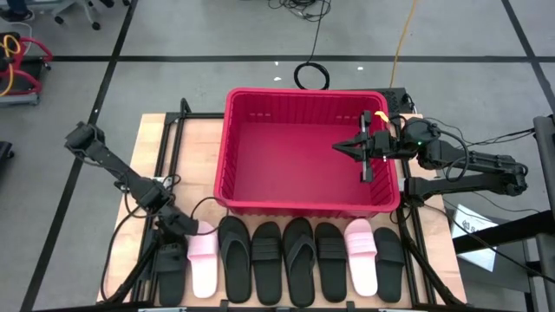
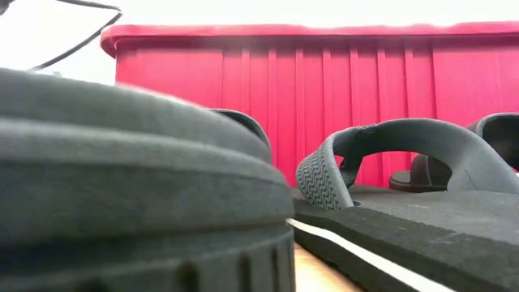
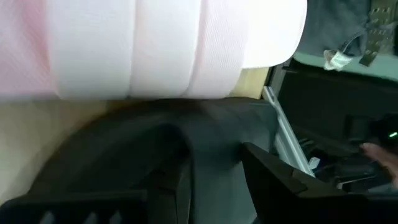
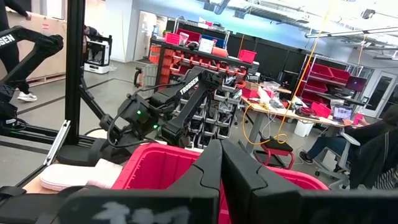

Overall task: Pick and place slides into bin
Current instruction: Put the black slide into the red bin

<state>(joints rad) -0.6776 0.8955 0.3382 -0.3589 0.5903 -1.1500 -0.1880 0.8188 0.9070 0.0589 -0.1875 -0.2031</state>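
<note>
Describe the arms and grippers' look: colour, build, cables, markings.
Both arms are black, slim jointed links with black cables trailing off. The left gripper and right gripper have dark angular wedge fingers. White TROSSEN lettering runs along the left arm's link, with a green light near its wrist.

Grey floor [image 1: 217,35] with black lines; cluttered workbenches [image 4: 280,102] behind.

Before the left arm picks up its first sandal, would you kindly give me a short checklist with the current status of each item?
1. Bin empty, with room: ok.
2. Eight sandals lined up in front of the bin: ok.
3. Left gripper at the left pink sandal: ok.
4. Left gripper's fingers apart: ok.
5. Sandal actually between the fingers: cannot tell.
6. Right gripper shut and empty, above the bin, blocking a drop: not ok.
</note>
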